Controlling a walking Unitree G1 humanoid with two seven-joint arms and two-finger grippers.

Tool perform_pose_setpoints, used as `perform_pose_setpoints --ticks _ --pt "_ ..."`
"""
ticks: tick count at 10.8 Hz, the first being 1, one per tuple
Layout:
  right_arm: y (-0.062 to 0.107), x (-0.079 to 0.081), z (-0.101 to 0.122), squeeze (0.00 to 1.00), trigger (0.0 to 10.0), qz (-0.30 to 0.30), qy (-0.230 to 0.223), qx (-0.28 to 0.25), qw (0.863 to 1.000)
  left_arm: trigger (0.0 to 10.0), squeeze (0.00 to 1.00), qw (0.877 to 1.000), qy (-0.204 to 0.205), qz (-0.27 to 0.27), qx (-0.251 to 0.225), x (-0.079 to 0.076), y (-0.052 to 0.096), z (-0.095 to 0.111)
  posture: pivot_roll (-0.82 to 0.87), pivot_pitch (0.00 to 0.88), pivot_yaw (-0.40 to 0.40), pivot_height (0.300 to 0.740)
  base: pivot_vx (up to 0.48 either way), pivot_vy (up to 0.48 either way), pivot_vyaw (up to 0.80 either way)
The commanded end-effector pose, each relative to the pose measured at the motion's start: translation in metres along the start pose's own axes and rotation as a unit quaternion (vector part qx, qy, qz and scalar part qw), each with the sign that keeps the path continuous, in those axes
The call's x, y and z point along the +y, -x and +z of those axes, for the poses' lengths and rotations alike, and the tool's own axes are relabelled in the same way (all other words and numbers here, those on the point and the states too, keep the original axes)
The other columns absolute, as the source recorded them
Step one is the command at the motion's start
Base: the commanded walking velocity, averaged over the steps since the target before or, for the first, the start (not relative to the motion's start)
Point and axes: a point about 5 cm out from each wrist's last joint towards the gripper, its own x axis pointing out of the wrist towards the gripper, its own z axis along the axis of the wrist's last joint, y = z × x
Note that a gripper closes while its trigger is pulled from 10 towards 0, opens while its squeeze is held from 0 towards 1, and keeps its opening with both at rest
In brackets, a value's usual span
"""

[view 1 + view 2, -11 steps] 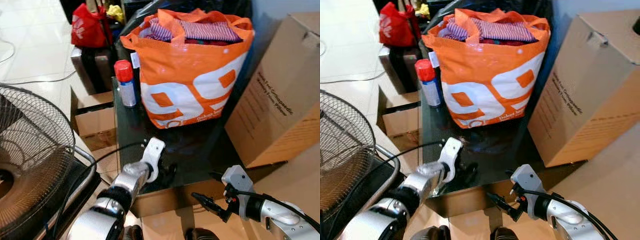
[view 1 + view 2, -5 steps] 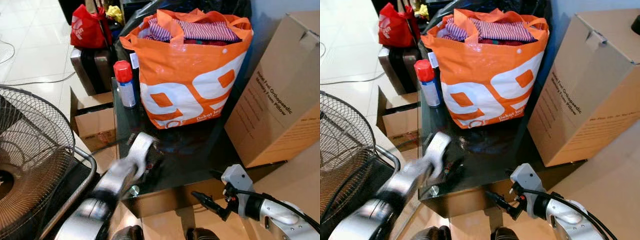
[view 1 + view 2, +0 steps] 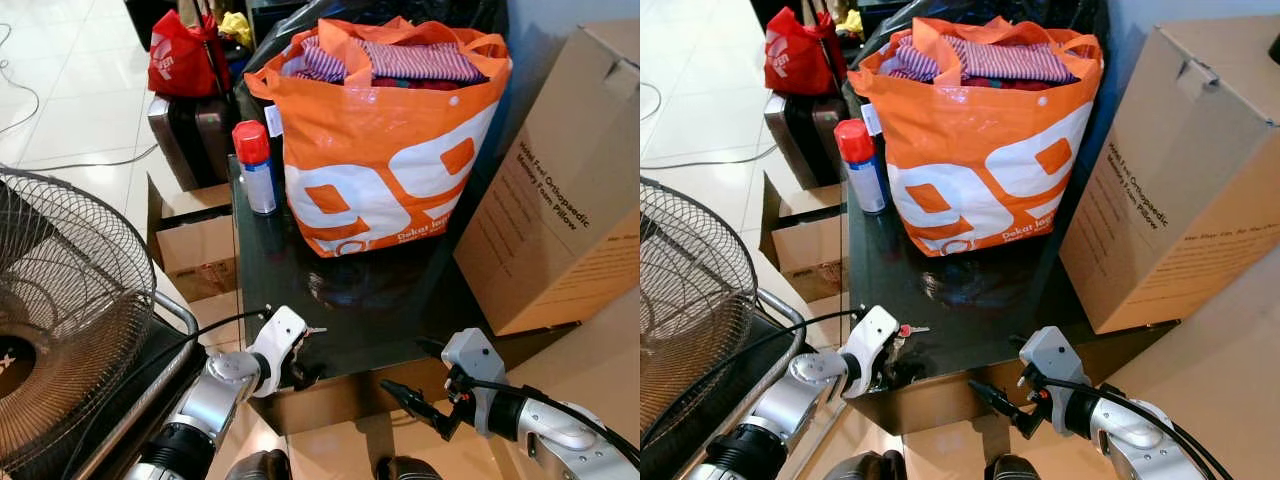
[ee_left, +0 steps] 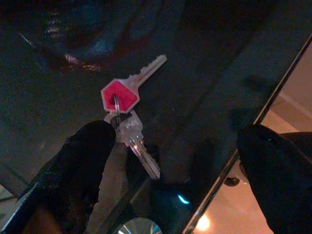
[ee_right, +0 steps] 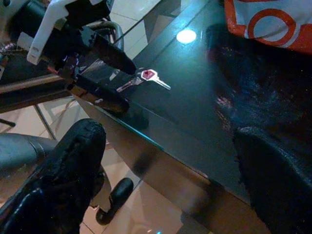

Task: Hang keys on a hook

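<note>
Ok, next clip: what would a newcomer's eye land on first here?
Probably the big orange bag stuffed with clothes, standing at the back of the dark glass table. Next, the left gripper at the table's near edge, open around the red-headed keys lying on the glass. A wire fan fills the left.

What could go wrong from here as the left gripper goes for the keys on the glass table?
The keys lie flat near the edge of the dark glass table; the left gripper, fingers open, may push them off rather than grasp them. Neither finger touches the keys yet, and a pinch might slip. No hook appears nearby.
</note>
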Motion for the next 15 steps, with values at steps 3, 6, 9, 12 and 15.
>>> perform_pose_setpoints --ticks 3,6,9,12,15 --pt "0.001 -0.001 -0.002 0.0 10.0 -0.001 0.005 0.007 1.0 10.0 0.0 1.0 0.001 0.004 0.007 0.0 -0.001 0.001 -0.22 0.105 0.085 0.74 0.0 0.0 0.0" --pt "0.003 -0.001 -0.003 0.0 10.0 -0.003 0.009 0.009 1.0 10.0 0.0 1.0 -0.009 -0.002 0.011 0.004 -0.014 0.011 -0.23 0.102 0.087 0.74 0.0 0.0 0.0" --pt "0.005 -0.002 -0.002 0.0 10.0 -0.004 0.009 0.011 1.0 10.0 0.0 1.0 -0.018 -0.024 0.007 -0.004 -0.026 0.025 -0.24 0.117 0.088 0.74 0.0 0.0 0.0" --pt "0.005 -0.002 -0.001 0.0 10.0 -0.007 0.01 0.01 1.0 10.0 0.0 0.999 -0.023 -0.037 -0.023 -0.019 -0.04 0.051 -0.24 0.123 0.094 0.74 0.0 0.0 0.0" --pt "0.003 -0.003 0.0 0.0 10.0 -0.009 0.014 0.007 1.0 10.0 0.0 0.998 -0.025 -0.034 -0.046 -0.02 -0.044 0.064 -0.24 0.12 0.09 0.74 0.0 0.0 0.0"
